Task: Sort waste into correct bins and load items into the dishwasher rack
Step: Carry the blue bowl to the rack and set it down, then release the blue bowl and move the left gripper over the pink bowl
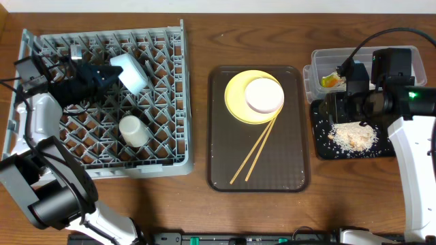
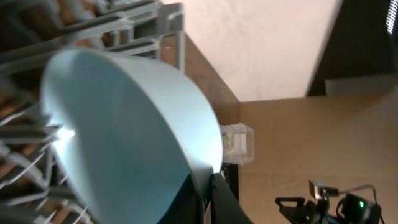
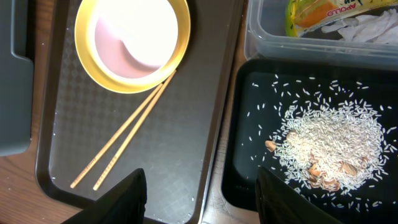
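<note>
The left claw [image 1: 109, 76] is closed on the rim of the light blue bowl [image 1: 129, 71] and holds it over the back part of the rack [image 1: 170, 146]. The bowl is tipped up on edge rather than lying flat, and it sticks out ahead of the claw toward the middle of the table [image 1: 197, 211]. From the left wrist the bowl fills most of the view, with one dark finger [image 2: 222, 200] against its rim. A white cup [image 1: 134, 131] sits on the pegs of the rack, nearer the front edge than the claw.

The right claw [image 3: 202, 199] is half open and grips nothing. It hangs across the seam between two trays, one finger over the brown tray [image 3: 186, 155] and the other over the black tray [image 3: 245, 162]. The rice [image 3: 329, 143] lies in a loose heap on the black tray, just ahead of that second finger. Further ahead on that side is the clear tub [image 3: 258, 43], holding a snack wrapper [image 3: 323, 12] and a white wrapper [image 3: 373, 28].

The chopsticks [image 3: 124, 137] lie side by side on the brown tray ahead of the first finger. Their long axis runs on a slant, with the near ends out toward the tray's far side and the far ends touching the yellow plate [image 3: 87, 43]. The white bowl [image 3: 134, 31] sits upright on that plate, well ahead of the claw.
</note>
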Controlling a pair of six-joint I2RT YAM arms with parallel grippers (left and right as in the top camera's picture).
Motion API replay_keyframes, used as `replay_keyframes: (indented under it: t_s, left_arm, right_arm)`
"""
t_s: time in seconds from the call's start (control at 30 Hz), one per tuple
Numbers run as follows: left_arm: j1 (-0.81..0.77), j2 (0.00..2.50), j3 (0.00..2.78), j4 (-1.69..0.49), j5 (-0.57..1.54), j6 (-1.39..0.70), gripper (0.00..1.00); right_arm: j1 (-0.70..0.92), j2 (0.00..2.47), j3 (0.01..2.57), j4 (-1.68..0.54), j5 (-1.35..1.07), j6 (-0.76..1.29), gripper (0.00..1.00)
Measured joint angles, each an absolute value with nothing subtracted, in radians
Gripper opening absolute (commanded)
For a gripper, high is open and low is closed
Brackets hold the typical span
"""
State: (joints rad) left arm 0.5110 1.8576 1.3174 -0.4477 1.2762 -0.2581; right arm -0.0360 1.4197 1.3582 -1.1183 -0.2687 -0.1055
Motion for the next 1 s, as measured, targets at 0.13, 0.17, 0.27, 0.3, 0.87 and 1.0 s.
replay_keyframes:
  t_s: [0.13, 0.17, 0.27, 0.3, 0.87, 1.0]
  left_arm:
    - [0.528, 1.86, 1.314, -0.514, 1.192, -0.249, 0.43]
    - [0.53, 1.863, 1.311, -0.528, 1.172, -0.25, 0.44]
    - [0.537, 1.865, 1.308, -0.57, 1.116, -0.25, 0.52]
    - [0.542, 1.865, 1.308, -0.585, 1.097, -0.25, 0.52]
    - [0.495, 1.476, 1.299, -0.595, 0.858, -0.228, 0.53]
    - [0.389, 1.44, 1.3, -0.525, 0.714, -0.204, 0.36]
  right_arm:
    - [-0.036, 1.42, 1.358, -1.118, -0.269, -0.105, 0.54]
    - [-0.036, 1.42, 1.358, -1.118, -0.269, -0.105, 0.54]
    - [-0.036, 1.42, 1.358, -1.118, -0.269, -0.105, 0.54]
    - [-0.036, 1.42, 1.358, -1.118, -0.269, -0.105, 0.54]
    - [-0.036, 1.42, 1.358, -1.114, -0.268, -0.105, 0.55]
    - [-0.036, 1.42, 1.358, -1.114, -0.268, -0.105, 0.55]
